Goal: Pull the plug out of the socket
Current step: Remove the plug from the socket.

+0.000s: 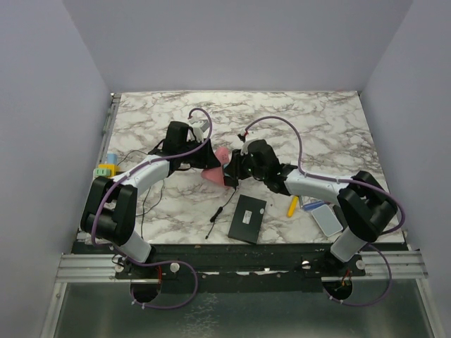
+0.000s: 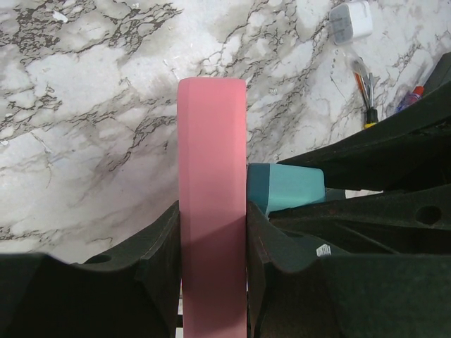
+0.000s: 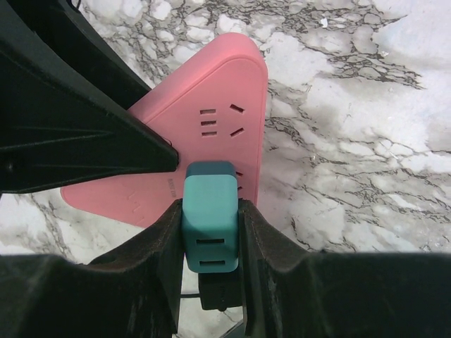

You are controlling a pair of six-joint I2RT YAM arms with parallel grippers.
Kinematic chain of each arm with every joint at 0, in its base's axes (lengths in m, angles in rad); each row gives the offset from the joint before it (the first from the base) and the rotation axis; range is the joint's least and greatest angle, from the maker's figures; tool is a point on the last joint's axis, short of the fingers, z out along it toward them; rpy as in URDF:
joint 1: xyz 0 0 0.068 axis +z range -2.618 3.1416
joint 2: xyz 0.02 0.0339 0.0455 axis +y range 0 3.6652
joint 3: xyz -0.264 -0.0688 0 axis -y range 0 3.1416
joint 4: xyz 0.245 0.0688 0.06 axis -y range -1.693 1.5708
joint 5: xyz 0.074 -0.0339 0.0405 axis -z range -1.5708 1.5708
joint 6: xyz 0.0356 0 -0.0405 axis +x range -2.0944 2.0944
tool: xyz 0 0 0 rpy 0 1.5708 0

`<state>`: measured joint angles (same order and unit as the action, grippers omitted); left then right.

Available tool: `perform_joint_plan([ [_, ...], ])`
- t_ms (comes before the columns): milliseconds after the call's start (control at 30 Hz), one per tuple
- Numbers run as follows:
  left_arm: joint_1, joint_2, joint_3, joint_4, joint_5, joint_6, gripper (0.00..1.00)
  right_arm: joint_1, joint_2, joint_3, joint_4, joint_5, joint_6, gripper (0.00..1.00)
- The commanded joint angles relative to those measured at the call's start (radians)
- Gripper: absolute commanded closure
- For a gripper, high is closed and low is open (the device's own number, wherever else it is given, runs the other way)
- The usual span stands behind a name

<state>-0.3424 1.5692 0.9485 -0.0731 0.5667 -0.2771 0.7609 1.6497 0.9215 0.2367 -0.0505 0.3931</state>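
Teal plug (image 3: 210,220): smooth, boxy, with rounded corners. It is pinched between my right pincer's (image 3: 210,211) black fingers, the jaws narrowed to its width. Its far end sits against the slotted face of the pink socket (image 3: 243,77), a matte slab with rounded edges. My left pincer (image 2: 211,225) clamps that slab across its two broad faces, plug just right of those fingers. Beneath both pincers: glossy grey-veined marble table (image 3: 366,141).
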Motion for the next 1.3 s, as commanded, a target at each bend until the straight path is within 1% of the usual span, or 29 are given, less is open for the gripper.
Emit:
perform_joint_plan([
  [0,-0.006,0.006,0.015,-0.020,-0.037,0.013,1.00,0.047,0.035,0.049,-0.066,0.137,-0.011,1.00],
  [100,-0.006,0.006,0.013,-0.020,-0.041,0.011,1.00,0.070,0.055,0.077,-0.105,0.186,-0.016,1.00],
  [267,-0.006,0.005,0.013,-0.019,-0.044,0.013,1.00,0.075,0.061,0.072,-0.088,0.185,0.016,1.00],
  [567,-0.006,0.011,0.015,-0.020,-0.040,0.019,1.00,0.070,0.054,0.042,-0.012,0.090,0.033,1.00],
  [633,-0.006,0.009,0.013,-0.019,-0.041,0.020,1.00,0.061,0.052,0.031,0.009,0.060,0.035,1.00],
  [900,-0.006,0.009,0.013,-0.019,-0.042,0.022,1.00,-0.034,0.011,-0.074,0.185,-0.226,0.053,1.00],
  [1067,-0.006,0.010,0.013,-0.019,-0.044,0.023,1.00,-0.063,0.006,-0.082,0.187,-0.317,0.023,1.00],
  [1267,-0.006,0.015,0.014,-0.019,-0.047,0.024,1.00,-0.092,0.001,-0.096,0.227,-0.433,0.040,1.00],
])
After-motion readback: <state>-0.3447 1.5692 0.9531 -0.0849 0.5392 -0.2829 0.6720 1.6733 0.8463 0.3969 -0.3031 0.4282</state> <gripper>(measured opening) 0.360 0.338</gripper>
